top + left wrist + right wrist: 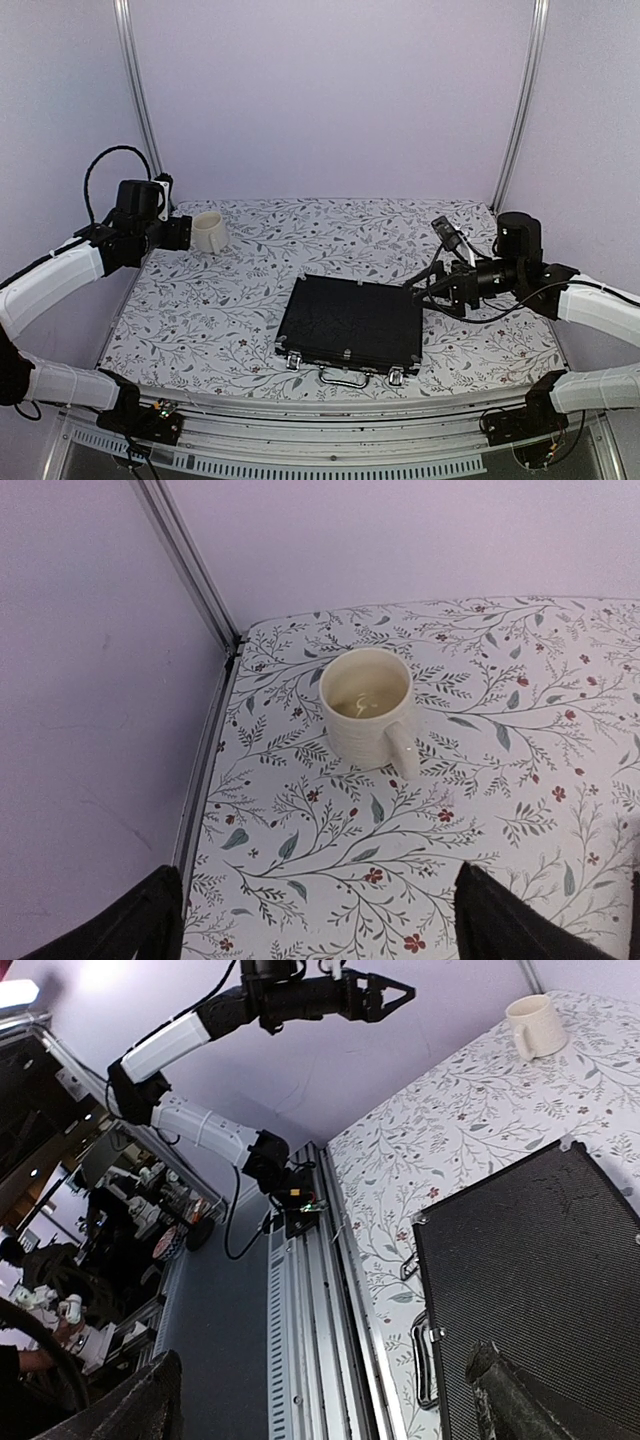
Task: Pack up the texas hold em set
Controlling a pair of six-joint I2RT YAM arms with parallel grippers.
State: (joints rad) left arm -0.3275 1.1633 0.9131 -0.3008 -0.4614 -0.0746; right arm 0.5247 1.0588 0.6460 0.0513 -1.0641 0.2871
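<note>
The black flat briefcase (350,322) lies closed at the table's middle, with its metal handle (343,377) toward the near edge. It also shows in the right wrist view (545,1260) with its handle (425,1360). Chips, dice, discs and cards are out of view. My right gripper (420,290) is open and empty, just at the case's right edge; one finger (520,1400) hangs over the lid. My left gripper (186,232) is open and empty at the far left, its fingers (505,920) wide apart.
A cream mug (209,231) stands at the far left corner, just in front of my left gripper; it also shows in the left wrist view (367,705). A metal frame post (190,565) and the wall run along the table's left edge.
</note>
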